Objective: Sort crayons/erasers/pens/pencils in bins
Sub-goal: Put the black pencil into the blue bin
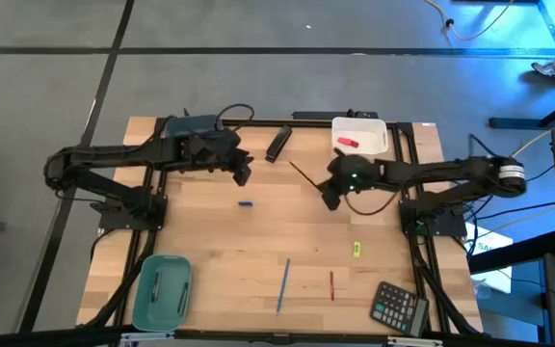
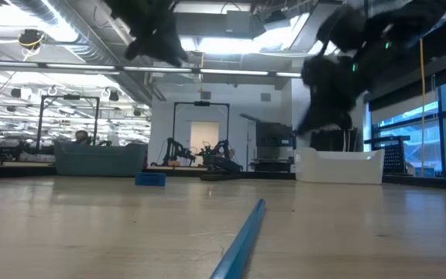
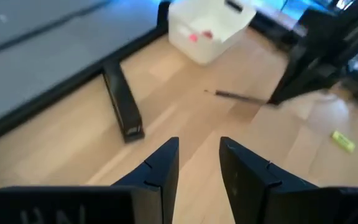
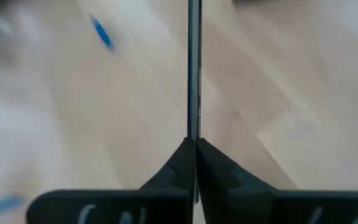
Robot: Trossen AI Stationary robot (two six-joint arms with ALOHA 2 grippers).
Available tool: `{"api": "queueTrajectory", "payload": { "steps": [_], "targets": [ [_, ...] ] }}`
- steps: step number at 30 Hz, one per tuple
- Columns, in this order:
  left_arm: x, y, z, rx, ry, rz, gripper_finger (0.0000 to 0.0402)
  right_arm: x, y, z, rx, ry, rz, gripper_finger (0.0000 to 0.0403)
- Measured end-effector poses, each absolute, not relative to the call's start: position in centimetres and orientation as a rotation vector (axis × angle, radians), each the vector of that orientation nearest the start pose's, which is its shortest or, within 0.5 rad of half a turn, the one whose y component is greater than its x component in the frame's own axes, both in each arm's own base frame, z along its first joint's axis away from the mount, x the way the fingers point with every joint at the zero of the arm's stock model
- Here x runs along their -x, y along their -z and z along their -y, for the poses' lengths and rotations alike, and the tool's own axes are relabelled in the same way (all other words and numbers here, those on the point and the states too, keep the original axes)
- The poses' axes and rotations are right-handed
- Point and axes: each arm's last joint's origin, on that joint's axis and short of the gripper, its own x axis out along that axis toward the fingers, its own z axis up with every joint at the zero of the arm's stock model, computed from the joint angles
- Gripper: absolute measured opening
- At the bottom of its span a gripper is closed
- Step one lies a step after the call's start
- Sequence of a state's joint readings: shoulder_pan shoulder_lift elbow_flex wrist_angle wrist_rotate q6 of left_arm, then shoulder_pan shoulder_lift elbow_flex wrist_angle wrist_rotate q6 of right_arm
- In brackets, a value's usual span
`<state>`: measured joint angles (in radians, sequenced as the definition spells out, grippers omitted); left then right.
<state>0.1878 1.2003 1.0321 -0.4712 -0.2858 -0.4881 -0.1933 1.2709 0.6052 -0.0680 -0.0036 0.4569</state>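
Right gripper [image 1: 330,200], mid-table toward the back, fingers pinched tight on a slim dark pen [image 4: 194,68]; in the right wrist view the pen runs straight out from between the closed fingertips, and from above it slants away from the gripper toward the back of the table, seemingly lifted off the wood. Left gripper [image 1: 243,176], at the back left of centre, holds nothing; its two fingers [image 3: 160,168] stand a narrow gap apart over bare table. White bin [image 1: 359,136], back edge right of centre, holds a red eraser [image 1: 347,143]. Blue-grey bin [image 1: 190,124], back left, partly hidden under the left arm; contents cannot be told. Teal bin [image 1: 162,289], front left corner, with two thin dark sticks inside, kind uncertain. Blue pencil [image 1: 283,285], lying loose at front centre, well apart from every bin. Thin dark red pen [image 1: 331,285], just to the right of the blue pencil, roughly parallel to it. Small blue piece [image 1: 246,204], on the wood near the left gripper. Small yellow-green piece [image 1: 356,250], right of centre. Thick black oblong object [image 1: 277,144], back centre, between the two rear bins. Black calculator [image 1: 399,306], front right corner.
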Motion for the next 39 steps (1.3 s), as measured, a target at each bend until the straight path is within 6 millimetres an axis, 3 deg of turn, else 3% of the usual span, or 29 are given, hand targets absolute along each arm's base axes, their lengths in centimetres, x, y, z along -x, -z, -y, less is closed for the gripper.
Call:
{"api": "queueTrajectory", "payload": {
  "steps": [3, 7, 11, 17, 23, 29, 34, 39],
  "targets": [
    [-24.7, -30.8, -6.2, 0.428, -0.534, -0.524, 0.0108, -23.6, -21.0, 4.6, -0.512, 0.315, -0.528, 0.0008],
    [-25.6, -31.2, -6.8, 0.409, -0.314, -0.366, 0.0111, -23.4, -23.7, 4.5, -0.497, 0.240, -0.336, 0.0006],
    [-26.2, -30.9, -7.7, 0.415, -0.284, -0.293, 0.0124, -23.2, -24.1, 4.4, -0.507, 0.234, -0.316, 0.0011],
    [-26.6, -31.7, -7.5, 0.323, -0.255, -0.224, 0.0146, -23.9, -21.0, 4.5, -0.412, 0.284, -0.529, 0.0032],
    [-26.9, -32.6, -7.0, 0.220, -0.282, -0.138, 0.0162, -26.3, -16.3, 5.1, -0.208, 0.293, -0.688, 0.0097],
    [-26.9, -32.7, -7.1, 0.242, -0.320, -0.114, 0.0162, -27.6, -11.6, 7.5, -0.030, 0.570, -0.761, 0.0177],
    [-26.9, -32.7, -6.8, 0.271, -0.317, -0.110, 0.0162, -27.9, -10.1, 9.9, -0.178, 0.567, -0.788, 0.0203],
    [-27.0, -32.7, -6.5, 0.269, -0.310, -0.115, 0.0161, -27.8, -10.0, 11.9, -0.302, 0.547, -0.802, 0.0185]
  ]
}}
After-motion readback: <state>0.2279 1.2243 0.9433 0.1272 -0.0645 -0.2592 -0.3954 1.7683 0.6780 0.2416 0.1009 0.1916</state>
